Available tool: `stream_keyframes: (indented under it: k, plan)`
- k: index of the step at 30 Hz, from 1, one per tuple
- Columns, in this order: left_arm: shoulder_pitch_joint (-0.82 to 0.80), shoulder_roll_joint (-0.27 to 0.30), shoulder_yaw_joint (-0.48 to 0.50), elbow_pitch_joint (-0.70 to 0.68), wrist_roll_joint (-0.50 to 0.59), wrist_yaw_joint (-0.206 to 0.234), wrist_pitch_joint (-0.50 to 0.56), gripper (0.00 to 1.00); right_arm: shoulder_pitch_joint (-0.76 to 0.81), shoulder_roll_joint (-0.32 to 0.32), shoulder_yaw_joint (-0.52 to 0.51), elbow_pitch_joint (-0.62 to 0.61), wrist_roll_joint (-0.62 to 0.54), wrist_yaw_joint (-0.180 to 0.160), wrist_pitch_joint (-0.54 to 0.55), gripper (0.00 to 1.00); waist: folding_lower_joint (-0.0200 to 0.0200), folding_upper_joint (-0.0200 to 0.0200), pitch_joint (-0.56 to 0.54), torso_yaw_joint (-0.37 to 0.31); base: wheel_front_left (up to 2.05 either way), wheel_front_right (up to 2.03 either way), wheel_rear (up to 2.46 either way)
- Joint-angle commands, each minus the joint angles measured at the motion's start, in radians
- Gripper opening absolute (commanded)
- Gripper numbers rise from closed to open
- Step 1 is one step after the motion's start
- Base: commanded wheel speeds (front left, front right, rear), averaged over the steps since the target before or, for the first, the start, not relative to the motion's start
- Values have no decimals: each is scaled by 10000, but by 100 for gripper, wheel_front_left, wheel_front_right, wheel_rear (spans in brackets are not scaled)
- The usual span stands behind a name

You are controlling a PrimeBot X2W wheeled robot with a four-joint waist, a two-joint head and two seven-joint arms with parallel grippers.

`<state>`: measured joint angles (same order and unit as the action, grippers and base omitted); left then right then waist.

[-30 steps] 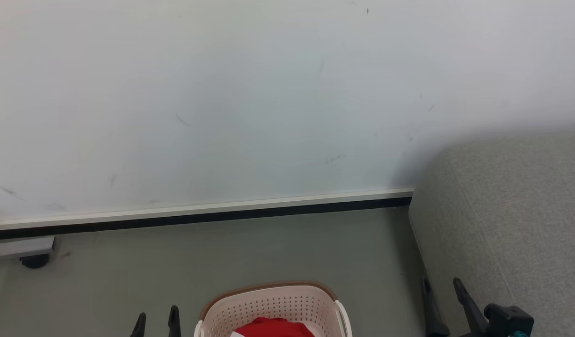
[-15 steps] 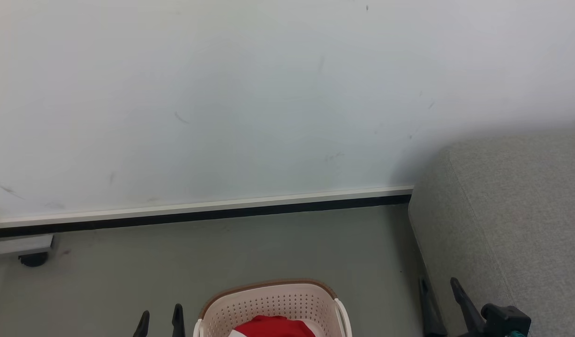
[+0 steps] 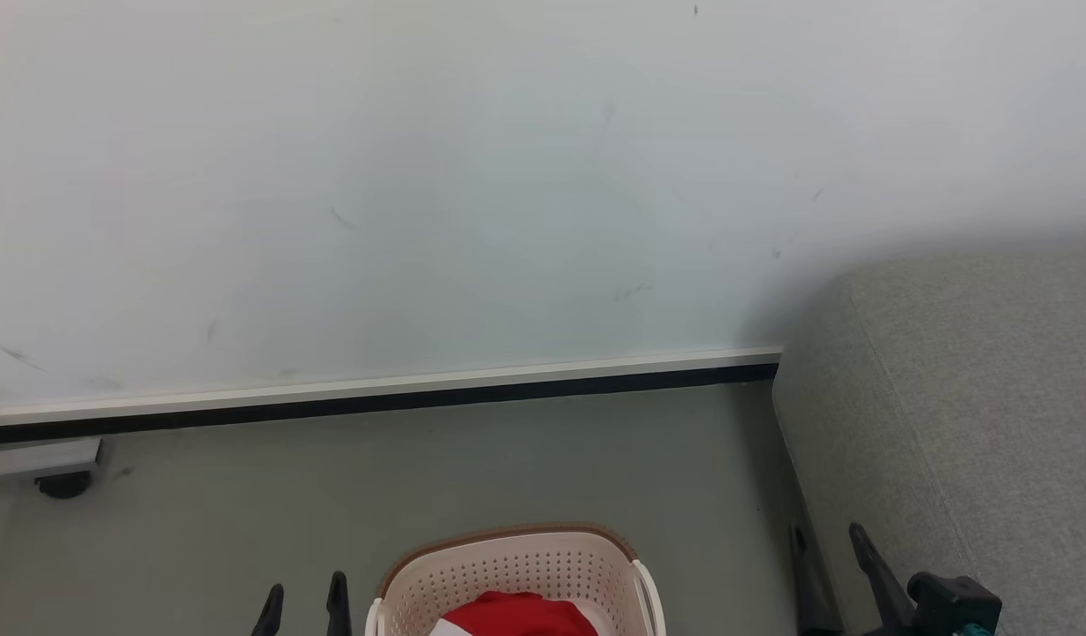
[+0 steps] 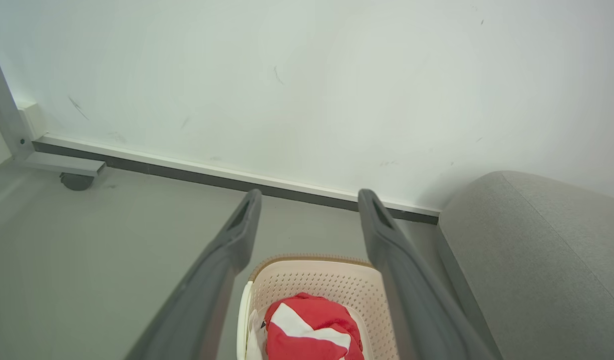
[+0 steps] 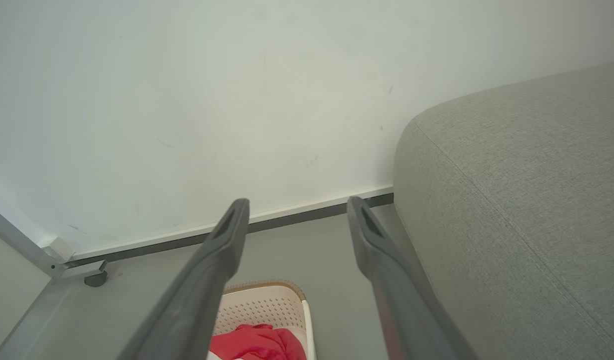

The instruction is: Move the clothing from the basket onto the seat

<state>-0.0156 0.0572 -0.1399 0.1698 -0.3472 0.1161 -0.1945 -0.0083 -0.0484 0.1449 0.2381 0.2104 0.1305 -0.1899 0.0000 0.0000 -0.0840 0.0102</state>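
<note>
Grey floor [image 3: 419,495] carried the basket [image 3: 507,570] with red clothing [image 3: 516,616] lying inside, seat [image 3: 993,424] at 3 o'clock; left fingers [image 3: 335,609] and right fingers [image 3: 874,570] stood open, empty, ready to reach.

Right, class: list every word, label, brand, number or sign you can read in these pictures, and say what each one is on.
There is no text to read in any view.
The wall has only scuffs, no writing.
The basket shows no label or brand.
The clothing has white stripes but no letters.
The seat is plain fabric.
</note>
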Motion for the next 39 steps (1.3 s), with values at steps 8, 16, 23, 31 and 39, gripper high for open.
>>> stream_keyframes:
  k: [8,16,23,31,39]
  plan:
    - [-2,71,-340,108,-25,-150,168,100,-128,-34,47,-132,35,4,-10,100,0,0,202,-47,0,0,0]
    - [-1126,119,-990,1714,-10,-835,787,100,-304,-31,172,-468,58,4,13,100,0,0,1029,-342,0,0,0]
    - [-3507,96,-1773,4115,581,-1195,1521,100,-936,-31,246,-1152,16,4,65,100,0,0,2973,-927,0,0,0]
    - [-6310,302,-2406,6234,1338,-1439,2213,100,-1755,-22,362,-1980,101,6,-202,100,0,0,5444,-1679,0,0,0]
    - [-8233,488,-2923,7983,1806,-1772,2795,100,-2338,-17,622,-3014,175,4,-643,100,0,0,7506,-2158,0,0,0]
